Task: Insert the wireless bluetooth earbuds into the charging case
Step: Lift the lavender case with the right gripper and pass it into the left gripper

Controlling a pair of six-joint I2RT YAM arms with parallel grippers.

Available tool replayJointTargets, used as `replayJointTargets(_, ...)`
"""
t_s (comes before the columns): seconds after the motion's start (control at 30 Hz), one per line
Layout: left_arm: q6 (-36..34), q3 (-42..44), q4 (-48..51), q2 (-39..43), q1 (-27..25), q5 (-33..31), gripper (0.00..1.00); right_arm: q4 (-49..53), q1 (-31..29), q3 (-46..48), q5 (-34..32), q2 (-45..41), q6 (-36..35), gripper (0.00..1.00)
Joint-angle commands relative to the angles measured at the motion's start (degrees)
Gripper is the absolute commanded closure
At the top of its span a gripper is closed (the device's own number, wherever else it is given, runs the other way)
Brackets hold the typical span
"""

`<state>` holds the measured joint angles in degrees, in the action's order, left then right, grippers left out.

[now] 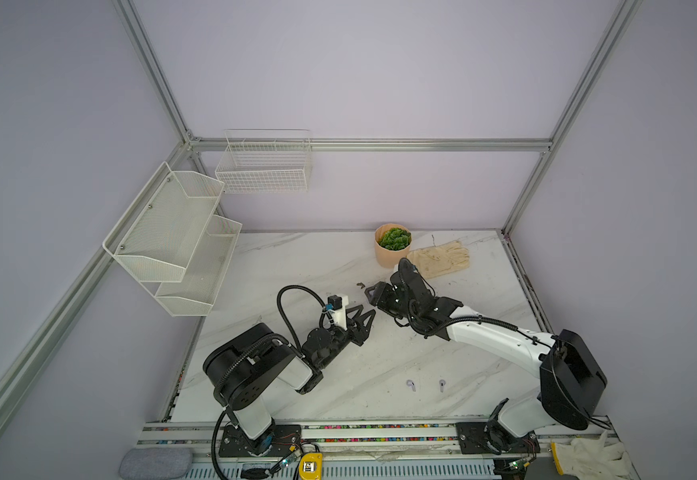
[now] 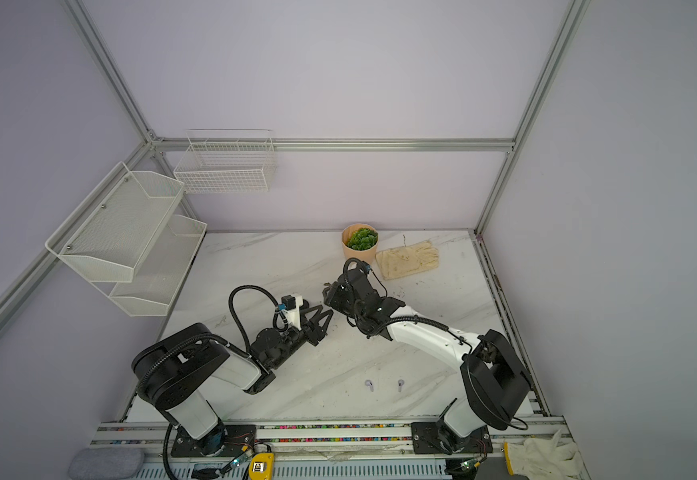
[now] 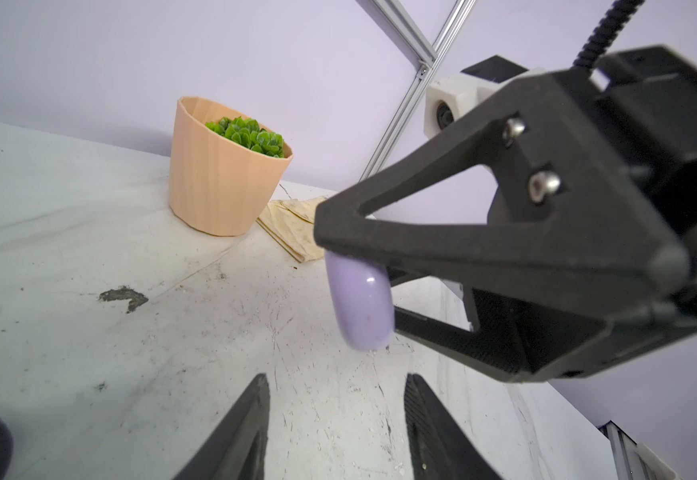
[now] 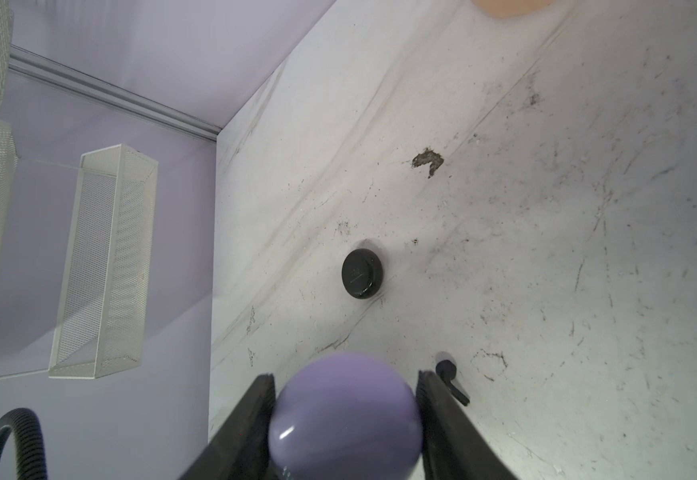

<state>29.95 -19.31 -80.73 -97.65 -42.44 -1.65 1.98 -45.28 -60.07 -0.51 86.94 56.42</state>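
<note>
Arm (image 1: 483, 332) stretched low over the desk (image 1: 296, 266), my right fingers (image 4: 442, 432) pinch the lilac case (image 4: 344, 419) edgewise, disc upright; my left fingers (image 3: 247, 436) stand spread.

No wording can be read anywhere. The black round case (image 4: 362, 273) carries a faint mark and the yellow device (image 1: 310, 465) a small label, both illegible.

On the desk (image 1: 296, 266), the plant pot (image 1: 392, 245) stands at the far edge, with a glove (image 1: 440, 257) just right of it. Mid-desk, the left claw (image 1: 367, 311) sits just near-left of the right claw (image 1: 373, 293), which has the charging case (image 4: 344, 415) between its jaws (a second case (image 4: 362, 273) lies on the desk beyond it, a stemmed earbud (image 4: 450, 380) beside one finger). Two earbuds (image 1: 410, 385) lie side by side toward the near edge
</note>
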Motion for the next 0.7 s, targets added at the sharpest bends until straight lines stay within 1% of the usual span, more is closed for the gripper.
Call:
replayJointTargets(0.0,-3.47,-1.99,-5.37,0.71,-0.01,-0.49,0.48,-1.45,0.29,0.89,-0.02,-0.91,1.57,0.59)
replayJointTargets(0.3,-5.34,-3.72,-5.32,0.7,0.23,-0.66,0.47,-2.88,0.29,1.21,0.89,-0.49,1.36,0.58)
replayJointTargets(0.67,-5.17,-6.95,-5.37,-0.08,1.19,-0.33,0.49,-3.13,0.28,1.2,0.91,-0.62,1.41,0.59)
